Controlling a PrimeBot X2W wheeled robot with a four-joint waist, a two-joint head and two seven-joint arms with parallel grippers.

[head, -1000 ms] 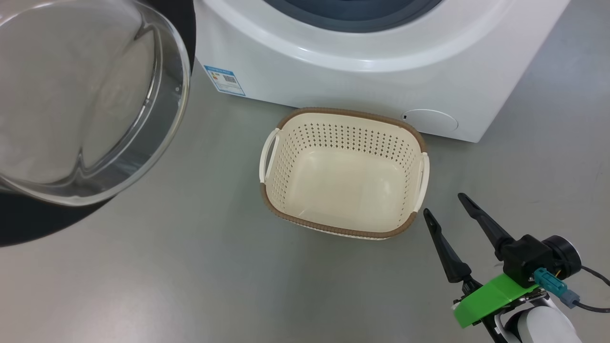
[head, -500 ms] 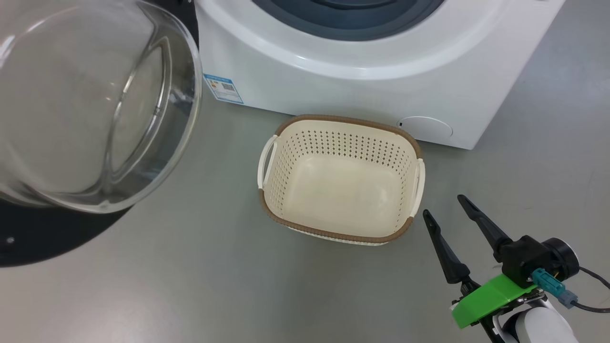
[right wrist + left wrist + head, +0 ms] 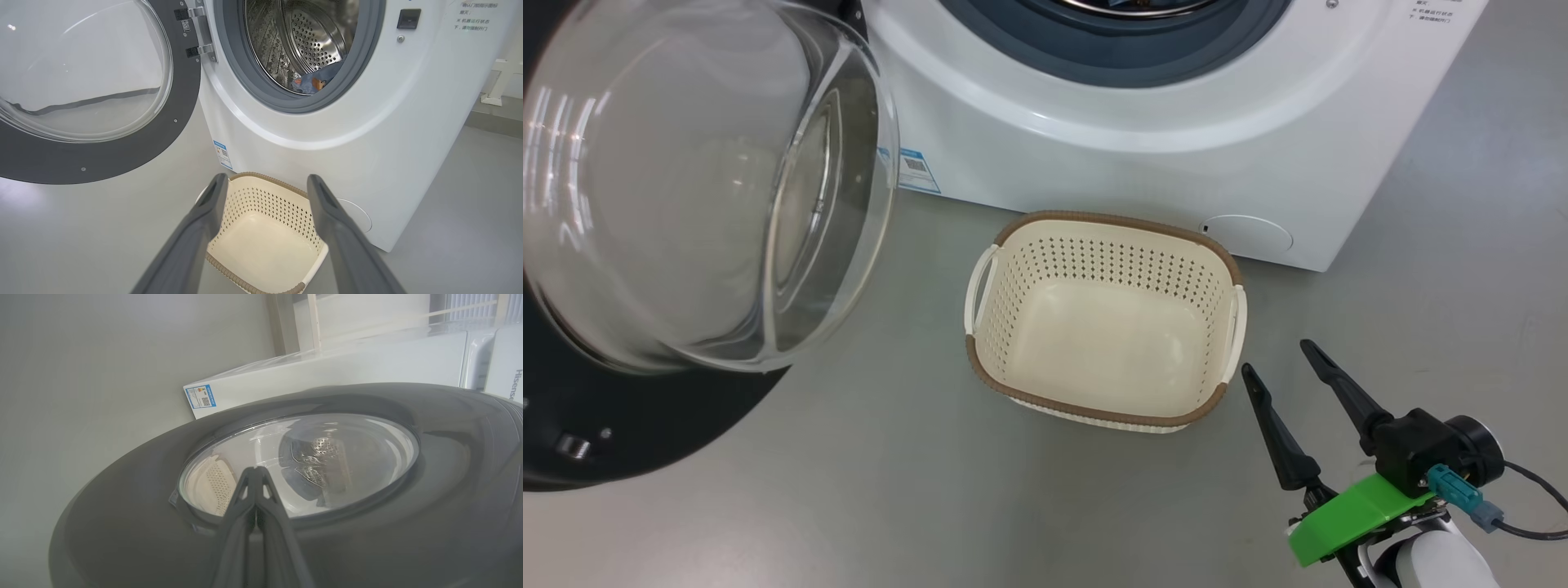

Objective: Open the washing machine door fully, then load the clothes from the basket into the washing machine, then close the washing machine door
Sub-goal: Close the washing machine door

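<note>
**Door swinging back toward the machine, basket empty**

The door (image 3: pixel 645 441) is coming round on its hinge. The head camera is also tilting up over this last second, so the whole picture is sliding down. Even so, the door is gaining on the machine (image 3: pixel 1143 163): its glass bowl (image 3: pixel 694 196) is now overlapping the blue label (image 3: pixel 917 170), which was lying clear of it a second ago. The door is hanging out at the machine's left, well short of the opening.

The left gripper (image 3: pixel 256 470) is sitting at the door's outer face, fingers pressed together with nothing between them and tips pointing at the edge of the glass. I cannot tell whether they are actually touching the door, though it is looking like a push.

The right gripper (image 3: pixel 1275 356) is hovering low, just beside the near right corner of the basket (image 3: pixel 1111 253), fingers spread and empty. It is keeping much the same place in the head view.

The basket is standing on the floor (image 3: pixel 890 474) just in front of the machine, with nothing in it. The clothes (image 3: pixel 312 83) are lying at the bottom of the drum (image 3: pixel 314 45), a patch of blue and orange showing above the grey ring (image 3: pixel 302 107).

So loading is looking finished and the closing step is under way. The door is still needing a good deal of travel and a firm press to latch. As far as the right wrist view is showing, nothing is trailing over the ring to foul it.
</note>
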